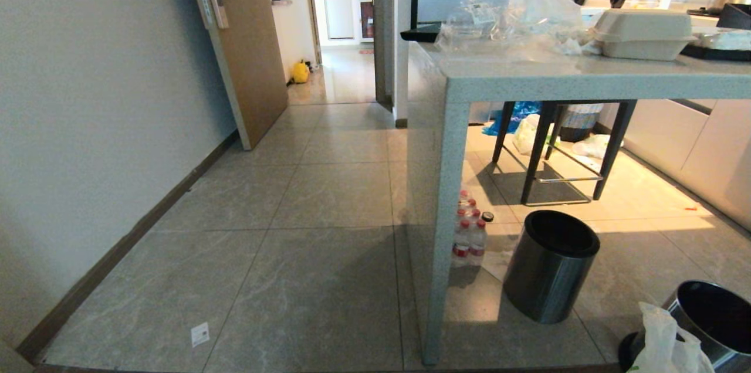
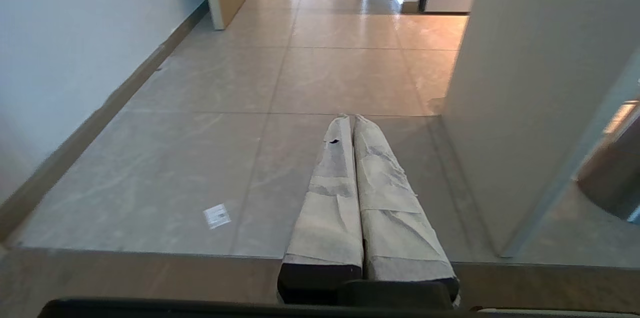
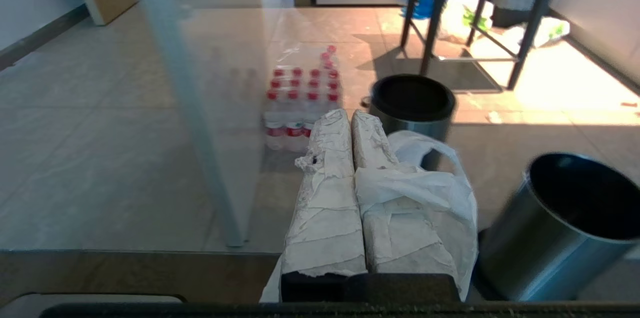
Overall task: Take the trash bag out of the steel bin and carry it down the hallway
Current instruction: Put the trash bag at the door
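1. On the robot's left, the left gripper (image 2: pixel 350 118) points along the bare tiled floor (image 1: pixel 281 279) toward the hallway, its two wrapped fingers pressed together with nothing between them. It looks parked and has no part in the carry.
2. Ahead on the left, the wooden door (image 1: pixel 246 50) stands open and the passage runs past it toward a yellow bag (image 1: pixel 300 72) on the floor far down. That is the way the bag has to go.
3. In the middle, the grey table (image 1: pixel 446 85) plants its leg on the floor, with a pack of red-capped bottles (image 1: pixel 469 232) just behind it.
4. Right of the leg stands an upright steel bin (image 1: pixel 550 267) with a black rim and a dark inside; no bag shows in it.
5. The right gripper (image 3: pixel 350 120) is closed, and the trash bag (image 3: pixel 425 193) drapes over and down one side of its fingers, one loop handle arching beside the tips. The fingers appear to be clamped on the bag, though the pinch point itself is hidden.
6. At the far right a second steel bin (image 1: pixel 713 314) sits near the bag, the white plastic in front of its rim.
7. Judged so, removal looks done and the carrying step is in hand. The next move calls for turning the base left, clear of the table leg, and driving down the passage with the grip kept firm.
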Controlling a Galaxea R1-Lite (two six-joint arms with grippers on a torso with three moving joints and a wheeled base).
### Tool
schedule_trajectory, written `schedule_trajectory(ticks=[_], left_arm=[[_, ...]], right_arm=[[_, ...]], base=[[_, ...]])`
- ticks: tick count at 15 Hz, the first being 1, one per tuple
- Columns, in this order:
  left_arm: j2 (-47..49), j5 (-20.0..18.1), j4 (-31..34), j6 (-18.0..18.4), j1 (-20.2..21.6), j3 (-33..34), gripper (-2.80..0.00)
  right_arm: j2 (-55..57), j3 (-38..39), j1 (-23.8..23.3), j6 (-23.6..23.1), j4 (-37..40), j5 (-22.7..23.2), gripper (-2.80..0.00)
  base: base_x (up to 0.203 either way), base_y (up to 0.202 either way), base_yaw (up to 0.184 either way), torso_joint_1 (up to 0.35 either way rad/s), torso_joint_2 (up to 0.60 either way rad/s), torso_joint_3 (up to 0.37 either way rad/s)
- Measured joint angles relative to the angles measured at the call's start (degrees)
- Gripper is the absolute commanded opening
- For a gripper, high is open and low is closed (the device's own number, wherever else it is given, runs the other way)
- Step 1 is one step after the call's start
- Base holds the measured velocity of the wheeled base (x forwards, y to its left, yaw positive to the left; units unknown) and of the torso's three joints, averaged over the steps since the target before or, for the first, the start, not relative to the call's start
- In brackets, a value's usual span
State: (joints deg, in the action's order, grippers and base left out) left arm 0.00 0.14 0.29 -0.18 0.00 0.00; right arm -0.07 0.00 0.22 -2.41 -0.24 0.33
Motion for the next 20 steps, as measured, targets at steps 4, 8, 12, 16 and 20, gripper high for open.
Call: schedule_trajectory(ticks=[4,8,12,16,20], left_arm=[[0.0,0.02,-0.01,0.02,0.0,0.0,-2.8],[0.0,0.02,-0.02,0.05,0.0,0.0,-2.8],[0.0,0.02,-0.05,0.02,0.0,0.0,-2.8],[0.0,0.0,-0.04,0.02,0.0,0.0,-2.8],[0.0,0.0,-0.02,0.02,0.0,0.0,-2.8]], right_arm=[[0.0,0.0,0.0,0.0,0.0,0.0,-2.8],[0.0,0.0,0.02,-0.01,0.0,0.01,-2.8],[0.0,0.0,0.02,0.0,0.0,-0.01,-2.8],[0.0,0.0,0.02,0.0,0.02,0.0,-2.8],[0.0,0.0,0.02,-0.01,0.02,-0.02,-2.8]], base=[[0.0,0.191,-0.001,0.003,0.0,0.001],[0.0,0.192,0.001,0.001,0.0,0.0],[0.0,0.19,0.0,0.006,0.0,0.002],[0.0,0.193,0.0,0.004,0.0,0.0],[0.0,0.191,0.001,0.002,0.0,0.002]])
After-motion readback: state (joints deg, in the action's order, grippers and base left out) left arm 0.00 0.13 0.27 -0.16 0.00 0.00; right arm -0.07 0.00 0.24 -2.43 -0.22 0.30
